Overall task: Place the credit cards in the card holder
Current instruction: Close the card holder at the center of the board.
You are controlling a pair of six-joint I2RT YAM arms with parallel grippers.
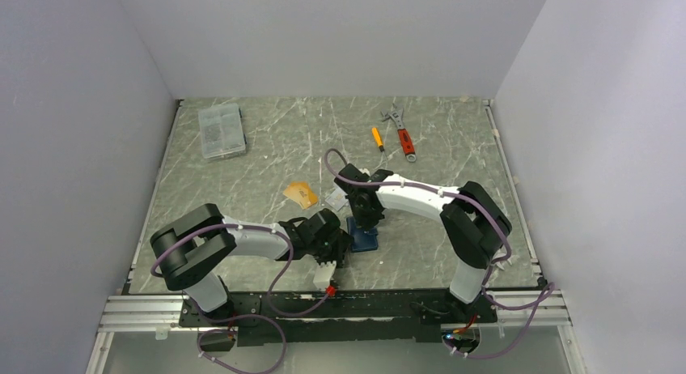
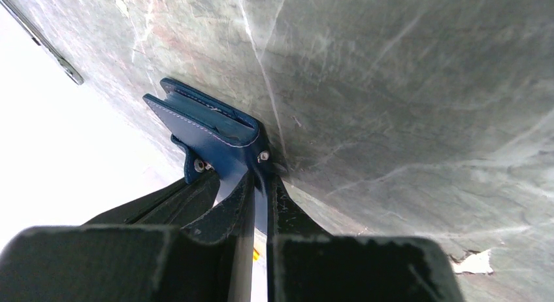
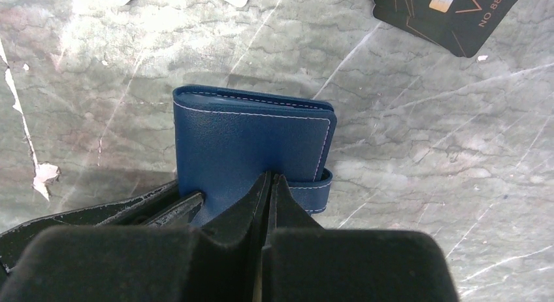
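Observation:
The dark navy card holder (image 1: 363,238) lies folded on the table between my two grippers. My left gripper (image 1: 338,248) is shut on a flap of the holder (image 2: 209,129) next to its snap rivets. My right gripper (image 3: 270,179) is shut over the middle of the holder, beside the snap tab (image 3: 320,189). An orange-gold card (image 1: 301,194) and a silvery-white card (image 1: 335,198) lie on the table behind the holder. A black card (image 3: 451,14) shows at the top right of the right wrist view.
A clear grey compartment box (image 1: 221,129) stands at the back left. An orange screwdriver (image 1: 377,138) and a red-handled wrench (image 1: 402,133) lie at the back right. The table surface (image 3: 40,174) has a chipped white patch.

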